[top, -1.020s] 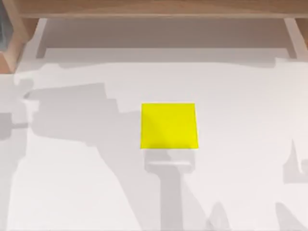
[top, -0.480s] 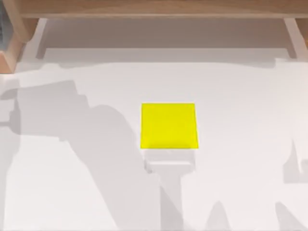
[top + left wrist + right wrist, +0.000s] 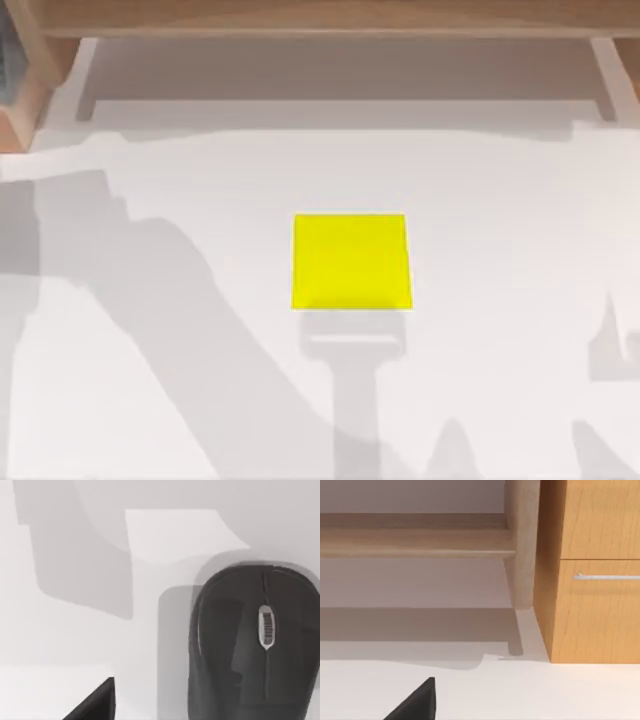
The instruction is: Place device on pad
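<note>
While the left wrist view looks straight down, the mouse lies flat on the white desk, scroll wheel up, apart from one black finger of the left hand at the frame edge; whether that hand is spread cannot be told. At the desk's centre in the top view lies the yellow pad, bare. One right-hand finger faces a wooden drawer cabinet; its state cannot be told.
</note>
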Robot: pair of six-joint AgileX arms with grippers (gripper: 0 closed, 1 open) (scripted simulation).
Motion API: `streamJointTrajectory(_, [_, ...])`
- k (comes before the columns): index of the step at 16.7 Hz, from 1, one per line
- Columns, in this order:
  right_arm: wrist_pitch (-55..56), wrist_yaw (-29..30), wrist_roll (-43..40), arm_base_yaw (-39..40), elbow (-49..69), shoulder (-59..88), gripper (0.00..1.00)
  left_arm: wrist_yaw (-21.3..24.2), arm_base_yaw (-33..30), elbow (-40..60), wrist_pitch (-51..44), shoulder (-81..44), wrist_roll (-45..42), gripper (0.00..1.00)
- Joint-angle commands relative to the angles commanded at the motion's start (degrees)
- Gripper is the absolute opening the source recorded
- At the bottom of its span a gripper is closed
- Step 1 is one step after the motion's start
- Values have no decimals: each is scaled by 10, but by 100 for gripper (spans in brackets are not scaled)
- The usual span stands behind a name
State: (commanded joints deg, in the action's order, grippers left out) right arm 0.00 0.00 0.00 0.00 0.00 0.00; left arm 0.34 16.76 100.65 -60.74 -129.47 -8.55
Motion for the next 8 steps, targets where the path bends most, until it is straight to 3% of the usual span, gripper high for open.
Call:
streamJointTrajectory(3, [0,0,0,0,0,0,100,0,1,-45,60,-18,-1,100])
streamJointTrajectory(8, [0,0,0,0,0,0,100,0,1,-53,70,-22,-1,100])
